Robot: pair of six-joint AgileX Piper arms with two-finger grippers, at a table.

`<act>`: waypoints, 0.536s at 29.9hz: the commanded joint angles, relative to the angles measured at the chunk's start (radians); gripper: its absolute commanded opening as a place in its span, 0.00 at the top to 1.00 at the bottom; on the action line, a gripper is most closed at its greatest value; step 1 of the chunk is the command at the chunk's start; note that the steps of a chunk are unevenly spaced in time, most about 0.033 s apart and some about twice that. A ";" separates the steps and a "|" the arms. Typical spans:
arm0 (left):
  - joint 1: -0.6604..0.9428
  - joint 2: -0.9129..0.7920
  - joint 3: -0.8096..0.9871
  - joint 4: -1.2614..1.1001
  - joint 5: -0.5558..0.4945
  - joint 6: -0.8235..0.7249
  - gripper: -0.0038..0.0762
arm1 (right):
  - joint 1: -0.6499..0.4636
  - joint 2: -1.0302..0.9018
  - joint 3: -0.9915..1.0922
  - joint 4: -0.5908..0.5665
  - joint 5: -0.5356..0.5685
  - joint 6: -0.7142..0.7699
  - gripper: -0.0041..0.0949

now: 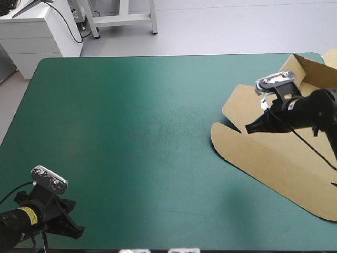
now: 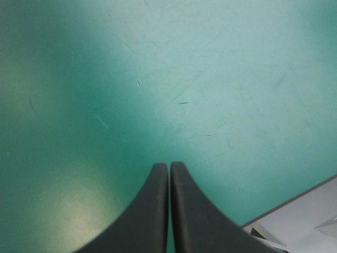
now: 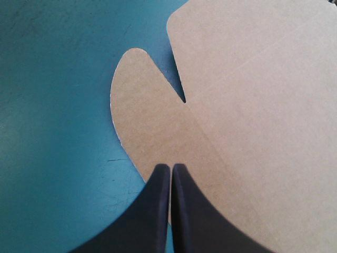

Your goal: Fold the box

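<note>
The right end effector (image 1: 249, 127) reaches in from the counter's (image 1: 137, 132) right edge in the high view, its black tip over the brown box (image 1: 274, 158). The box lies against the right edge as a mostly flat sheet, with rounded flaps pointing toward the middle of the counter and one part raised near the far right corner. The left end effector (image 1: 79, 230) sits low over the near left corner, well apart from the box.

In the left wrist view, that end effector's black fingers (image 2: 155, 216) are pressed together in one pointed arch with nothing between them. Bare teal-green cover lies ahead, and an edge of the counter shows beside them.

In the right wrist view, the right end effector's fingers are likewise closed and empty. Their tip is over a rounded flap of the box, beside the flap's curved rim. A narrow slit parts this flap from a wider panel just ahead. The tip does not touch the board.
</note>
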State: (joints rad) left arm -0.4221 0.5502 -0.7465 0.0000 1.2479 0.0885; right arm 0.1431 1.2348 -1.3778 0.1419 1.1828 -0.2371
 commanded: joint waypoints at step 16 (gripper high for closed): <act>-0.006 -0.112 -0.013 -0.019 -0.093 -0.013 0.96 | 0.003 -0.564 0.536 0.083 -0.163 0.016 0.96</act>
State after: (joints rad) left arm -0.4221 0.4403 -0.7407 0.0000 1.2179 0.0874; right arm 0.1436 0.7317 -0.8885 0.1943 1.0986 -0.2238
